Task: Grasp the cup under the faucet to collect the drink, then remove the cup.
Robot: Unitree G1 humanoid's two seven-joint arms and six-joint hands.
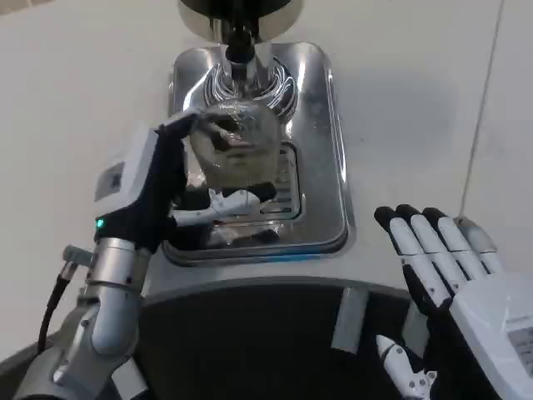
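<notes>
A white table (75,92) with thin dark seam lines fills the background under soft, even light.

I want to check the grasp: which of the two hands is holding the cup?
The left hand grips the clear cup, which is held above the metal drip tray beneath the faucet. The right hand lies open beside the tray, touching nothing.

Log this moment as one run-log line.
left hand: grips clear cup | cup: under faucet, over drip tray | right hand: open, waiting
</notes>
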